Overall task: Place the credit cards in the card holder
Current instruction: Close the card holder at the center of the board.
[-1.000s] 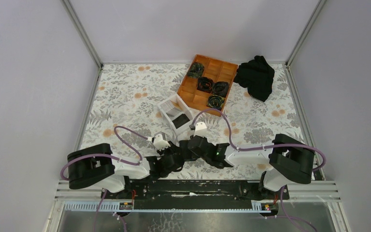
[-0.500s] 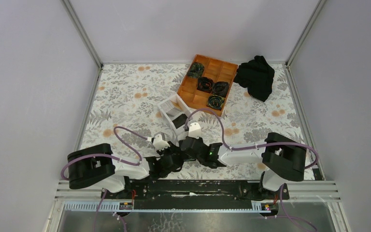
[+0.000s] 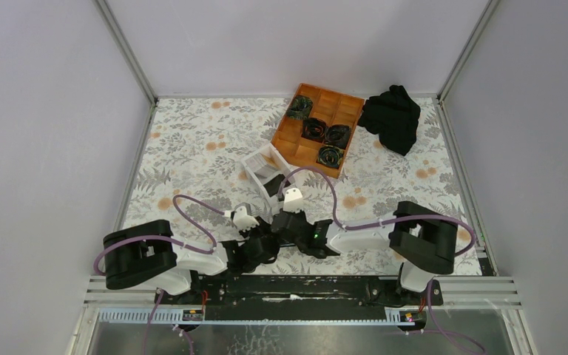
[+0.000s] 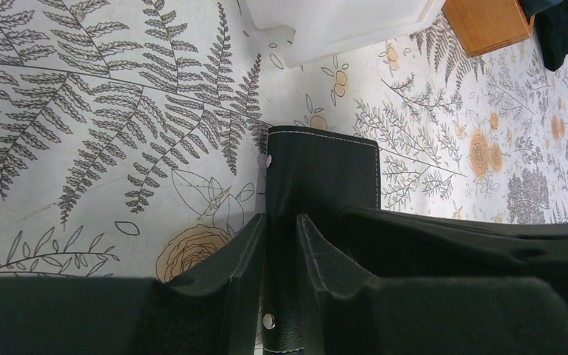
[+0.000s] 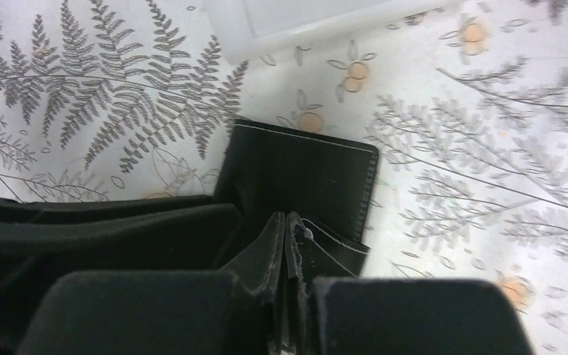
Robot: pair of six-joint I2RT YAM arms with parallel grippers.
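Note:
The black card holder [image 4: 324,170] lies on the flowered table just in front of the white box. My left gripper [image 4: 281,219] is part open around its studded edge strip. My right gripper [image 5: 285,216] is shut, its tips pressed together against the card holder [image 5: 303,174] beside a raised stitched flap [image 5: 334,255]. I cannot tell whether a thin layer is pinched between them. In the top view the two grippers, left [image 3: 266,238] and right [image 3: 285,225], meet over the holder and hide it. No credit cards show.
A white open box [image 3: 266,174] with something dark inside stands right behind the grippers. Further back are an orange wooden tray [image 3: 318,126] holding dark coiled items and a black cloth heap [image 3: 392,118]. Metal rails edge the table.
My right arm has moved slightly left, its shut gripper still beside the left gripper at the card holder. The left gripper has stayed put.

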